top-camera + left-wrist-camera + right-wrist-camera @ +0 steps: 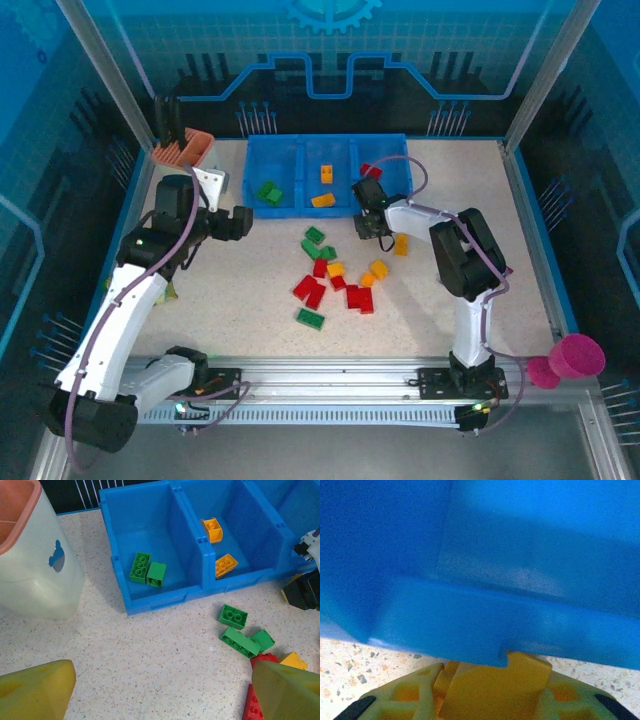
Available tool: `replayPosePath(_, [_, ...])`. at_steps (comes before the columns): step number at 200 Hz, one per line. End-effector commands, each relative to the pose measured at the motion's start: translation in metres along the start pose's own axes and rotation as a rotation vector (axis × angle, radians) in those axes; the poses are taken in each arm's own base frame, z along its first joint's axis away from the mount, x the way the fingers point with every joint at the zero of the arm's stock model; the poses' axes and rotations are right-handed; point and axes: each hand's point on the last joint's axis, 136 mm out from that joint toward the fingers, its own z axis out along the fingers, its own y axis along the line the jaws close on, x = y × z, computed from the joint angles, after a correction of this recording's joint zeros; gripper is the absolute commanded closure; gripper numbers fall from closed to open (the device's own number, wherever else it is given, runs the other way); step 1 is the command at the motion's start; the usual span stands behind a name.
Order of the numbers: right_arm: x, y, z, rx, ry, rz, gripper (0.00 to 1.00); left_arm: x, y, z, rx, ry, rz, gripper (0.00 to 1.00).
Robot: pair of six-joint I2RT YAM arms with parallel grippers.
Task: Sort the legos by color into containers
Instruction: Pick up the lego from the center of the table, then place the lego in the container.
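The blue tray has three containers side by side. Two green legos lie in the left one, two orange-yellow ones in the middle, a red one in the right. Several loose red, green and orange-yellow legos lie on the table in front. My left gripper hovers open left of the pile; its fingers frame bare table, with green legos to the right. My right gripper sits against the tray's front wall, shut on an orange-yellow lego.
A beige cup with an orange insert stands at the back left, close to the tray's left end. A pink cup lies off the table's right front corner. One orange-yellow lego lies apart, right of the right gripper.
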Motion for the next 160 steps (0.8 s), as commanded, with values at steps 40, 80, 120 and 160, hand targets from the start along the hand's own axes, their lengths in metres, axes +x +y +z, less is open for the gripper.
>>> replayPosePath(40, [-0.002,0.029,-0.050,-0.138,-0.037,-0.060,0.73,-0.002,-0.001,0.000,0.017,-0.020,-0.018,0.08])
replayPosePath(80, [-0.041,0.065,-0.086,-0.248,-0.092,-0.154,0.73,-0.002,-0.003,0.001,0.029,-0.031,-0.029,0.08])
replayPosePath(120, [-0.102,0.096,-0.100,-0.317,-0.243,-0.266,0.72,-0.005,-0.003,-0.003,0.030,-0.051,-0.022,0.08])
replayPosePath(160, [-0.149,0.114,-0.067,-0.278,-0.272,-0.402,0.72,-0.005,-0.004,-0.004,0.032,-0.051,-0.018,0.08])
